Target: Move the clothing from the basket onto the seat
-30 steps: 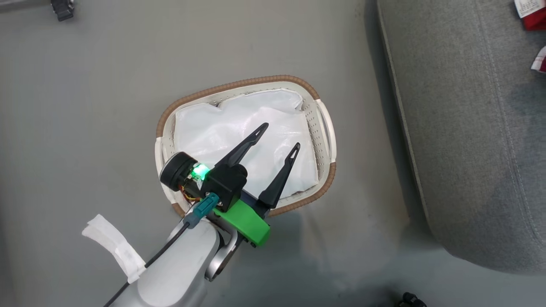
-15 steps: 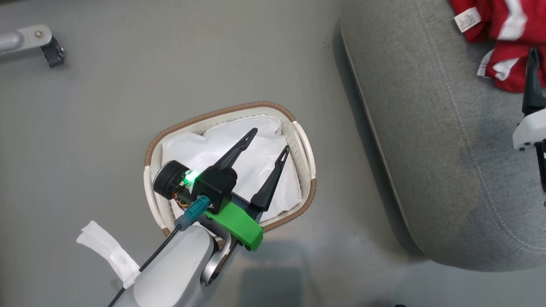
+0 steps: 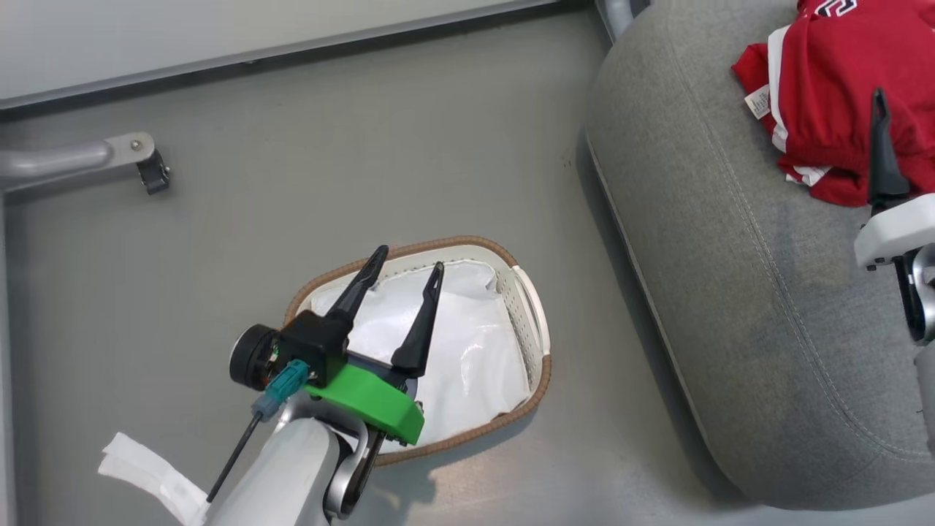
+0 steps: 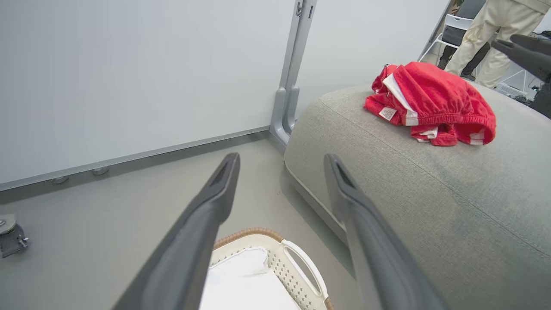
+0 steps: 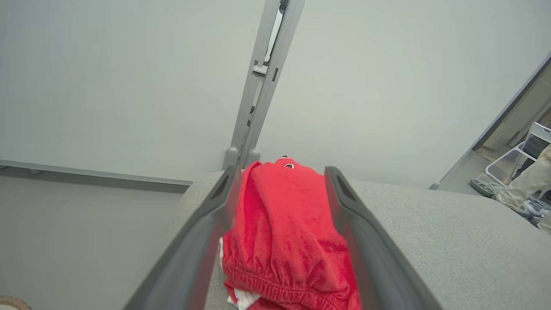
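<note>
Looking down from the head: a grey seat (image 3: 767, 307) carries the clothing (image 3: 825, 88), a loose red heap with white trim lying on top of the seat. Off the seat, on the floor near its rounded edge, stands the basket (image 3: 539, 343). Inside it shows a white liner (image 3: 475, 351) and no red cloth. The left gripper (image 3: 410, 259) hangs over the basket, well apart from the seat, its two dark fingers spread and gripping nothing.

From the left wrist: the same open fingers frame the seat's end. The red heap sits on the seat's top, an elastic waistband facing this way and a small white label showing.

From the right wrist: the right gripper (image 5: 282, 172) hovers low over the seat with its fingers spread wide on either side of the heap, clasping nothing.

Judged from this, both garments are off the basket and the task looks done. The cloth should handle as light, soft and limp, sagging and trailing when lifted, perhaps a little slick, not fragile. The best hold would be the thick gathered waistband or a bunched fold at the heap's top.
</note>
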You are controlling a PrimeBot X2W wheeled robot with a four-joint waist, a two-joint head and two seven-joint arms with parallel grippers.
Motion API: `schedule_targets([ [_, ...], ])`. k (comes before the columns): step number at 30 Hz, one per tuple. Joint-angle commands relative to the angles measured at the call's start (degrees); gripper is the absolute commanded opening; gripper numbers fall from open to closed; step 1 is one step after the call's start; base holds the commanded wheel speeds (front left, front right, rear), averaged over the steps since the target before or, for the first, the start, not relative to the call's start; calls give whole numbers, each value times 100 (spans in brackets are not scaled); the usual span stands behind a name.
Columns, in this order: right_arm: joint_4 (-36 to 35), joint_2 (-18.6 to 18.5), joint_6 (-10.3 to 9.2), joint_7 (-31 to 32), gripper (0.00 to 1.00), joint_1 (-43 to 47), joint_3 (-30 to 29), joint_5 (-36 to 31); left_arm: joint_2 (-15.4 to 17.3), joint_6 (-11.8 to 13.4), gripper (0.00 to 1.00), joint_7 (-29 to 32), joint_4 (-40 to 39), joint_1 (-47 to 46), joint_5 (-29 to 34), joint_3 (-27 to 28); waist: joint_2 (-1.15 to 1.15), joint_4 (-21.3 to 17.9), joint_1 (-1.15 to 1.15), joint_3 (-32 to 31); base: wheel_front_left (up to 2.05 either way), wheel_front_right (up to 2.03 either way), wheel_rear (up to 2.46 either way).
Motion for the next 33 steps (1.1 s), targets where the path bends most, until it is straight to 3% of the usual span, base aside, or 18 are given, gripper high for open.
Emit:
schedule_targets([
  [1, -42, 95, -8, -10, 100, 35, 50, 11, -25, -1, 100, -3, -13, 159, 44, 114, 0, 224, 0, -323, 0, 0, 0],
  [11, -336, 727, -8, -10, 100, 456, 384, 151, -209, -9, 100, -3, -73, 741, 169, 1020, 0, 715, 0, -745, 0, 0, 0],
  [20, -822, 1436, -8, -10, 100, 1477, 559, 212, -355, 70, 100, -2, -311, 1386, 424, 1975, 0, 1029, 0, -1002, 0, 0, 0],
  [33, -1234, 1536, -8, -10, 100, 2409, 904, 507, -470, 9, 100, -2, -589, 2233, 730, 2863, 0, 984, 0, -1217, 0, 0, 0],
])
